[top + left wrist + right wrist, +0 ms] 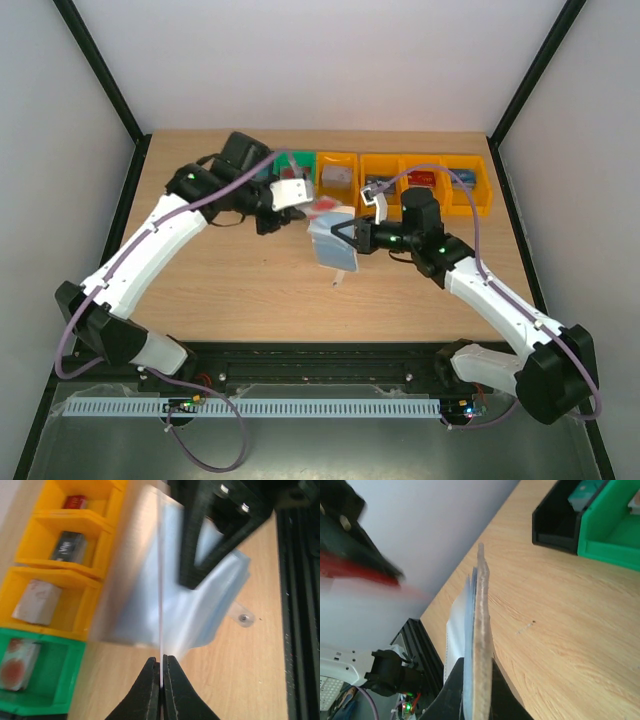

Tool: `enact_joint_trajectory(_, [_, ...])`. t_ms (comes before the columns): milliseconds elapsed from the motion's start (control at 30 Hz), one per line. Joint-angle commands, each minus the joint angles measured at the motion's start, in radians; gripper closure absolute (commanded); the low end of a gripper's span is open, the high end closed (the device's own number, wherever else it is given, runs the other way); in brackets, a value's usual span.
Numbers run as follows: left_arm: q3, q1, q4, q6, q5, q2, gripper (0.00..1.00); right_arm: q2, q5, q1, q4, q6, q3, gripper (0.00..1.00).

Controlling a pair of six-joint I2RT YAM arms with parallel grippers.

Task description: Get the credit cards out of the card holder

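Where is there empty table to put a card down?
The biggest bare patch of table is toward the near edge, between the left arm and the right arm, short of the card holder. It is crowded at the back, along the row of bins, and mid-table, where both jaws meet.

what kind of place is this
Most likely a robot test cell in a lab: a wooden table boxed in by plain white walls, two robot arms bolted at its near edge, and a row of coloured bins.
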Motion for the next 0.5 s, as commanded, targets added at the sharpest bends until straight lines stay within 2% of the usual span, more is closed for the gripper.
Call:
enact_joint_trajectory(0, [0.092, 0.136, 0.03, -0.046, 0.087, -0.034, 0.98, 0.019, -0.01, 0.0, -0.04, -0.025, -0.01, 0.99])
enact_joint_trajectory(200, [0.025, 0.309, 0.128, -0.174, 0.084, -0.051, 0.98, 0.131, -0.04, 0.001, -0.025, 0.003, -0.097, 0.98])
enact_joint_trajectory(467, [-0.075, 0.34, 0.144, -0.23, 0.144, -0.037, 0.98, 0.352, -0.14, 0.024, 0.046, -0.023, -0.173, 0.98])
